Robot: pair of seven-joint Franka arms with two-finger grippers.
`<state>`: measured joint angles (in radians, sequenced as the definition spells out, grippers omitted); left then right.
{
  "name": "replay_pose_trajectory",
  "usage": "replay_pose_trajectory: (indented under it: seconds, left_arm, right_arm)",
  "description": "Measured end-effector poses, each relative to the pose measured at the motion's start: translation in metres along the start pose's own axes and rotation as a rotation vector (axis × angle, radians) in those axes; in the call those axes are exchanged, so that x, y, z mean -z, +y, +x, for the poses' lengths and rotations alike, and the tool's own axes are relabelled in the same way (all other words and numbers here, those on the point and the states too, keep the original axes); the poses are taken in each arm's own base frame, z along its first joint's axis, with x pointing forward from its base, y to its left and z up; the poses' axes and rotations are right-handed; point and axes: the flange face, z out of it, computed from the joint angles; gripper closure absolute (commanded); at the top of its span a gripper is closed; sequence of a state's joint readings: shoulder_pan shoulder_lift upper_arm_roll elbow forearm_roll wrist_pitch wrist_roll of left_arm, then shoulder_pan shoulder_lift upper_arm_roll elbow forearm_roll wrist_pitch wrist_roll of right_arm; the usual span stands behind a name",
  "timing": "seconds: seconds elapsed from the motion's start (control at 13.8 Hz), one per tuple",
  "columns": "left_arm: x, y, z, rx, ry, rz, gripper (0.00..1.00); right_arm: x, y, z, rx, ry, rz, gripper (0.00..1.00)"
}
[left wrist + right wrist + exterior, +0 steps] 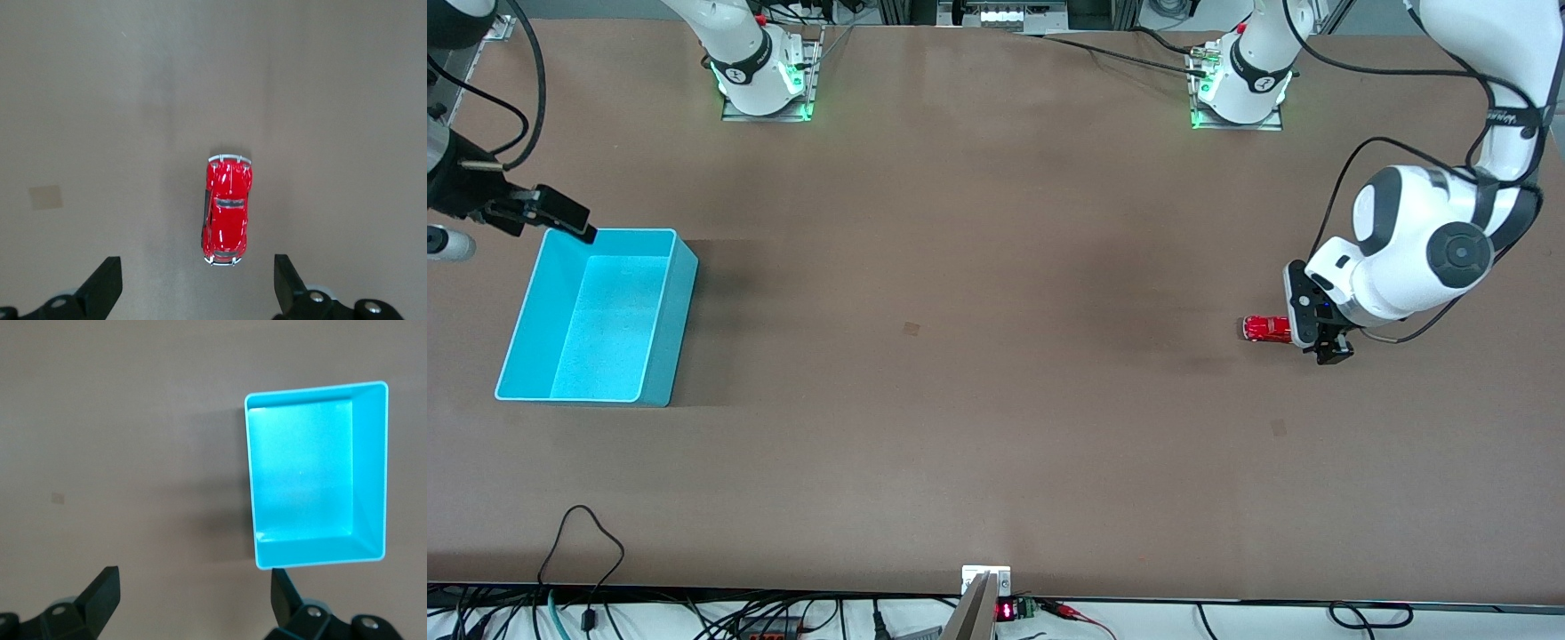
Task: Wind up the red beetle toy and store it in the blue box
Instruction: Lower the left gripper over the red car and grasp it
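The red beetle toy (1266, 328) was found lying on the brown table (996, 400) toward the left arm's end, on its wheels and untouched. In the left wrist view the red beetle toy (227, 210) was seen from above, its silvery bumpers at both ends, lined up lengthwise with the gap between the two dark fingers (101, 287) and sitting just ahead of their tips. The left gripper (1327, 342) was held just beside the toy in the front view, low over the table, with its fingers spread wide and nothing between them. The left arm was reached out from its base at the top of the front view, bent sharply at the elbow, with the wrist turned downward so that the hand pointed at the tabletop.

The blue box (596, 317) was set well apart from the toy, toward the right arm's end of the table, upright and with nothing seen inside it. The right gripper (560, 213) was held over the table just beside the box's corner that lies farthest from the front camera. In the right wrist view the blue box (368, 467) was seen ahead of the right gripper (193, 603), whose fingers were parted wide and held nothing.
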<state>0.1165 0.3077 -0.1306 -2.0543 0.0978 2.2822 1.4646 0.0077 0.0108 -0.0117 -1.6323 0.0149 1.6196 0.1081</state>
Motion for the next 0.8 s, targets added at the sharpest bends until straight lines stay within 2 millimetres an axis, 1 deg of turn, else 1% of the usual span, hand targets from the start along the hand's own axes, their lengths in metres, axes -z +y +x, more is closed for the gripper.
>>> replay_pose_trajectory:
  seconds: [0.15,0.36,0.58,0.8]
  left_arm:
    - [-0.019,0.003,0.000,-0.028,-0.013,0.058,0.00]
    - [-0.046,0.011,-0.009,-0.026,-0.002,0.085,0.00]
    - [-0.064,0.015,-0.020,-0.010,0.004,0.060,0.00]
    - [-0.074,0.019,-0.019,-0.011,0.006,0.042,0.00]
  right_arm:
    - [0.008,0.003,-0.007,-0.003,-0.003,0.000,0.00]
    - [0.014,0.007,-0.011,-0.010,0.001,0.000,0.00]
    - [0.001,0.009,-0.004,-0.015,-0.017,-0.002,0.00]
    - [-0.016,0.011,0.008,-0.022,-0.030,-0.004,0.00]
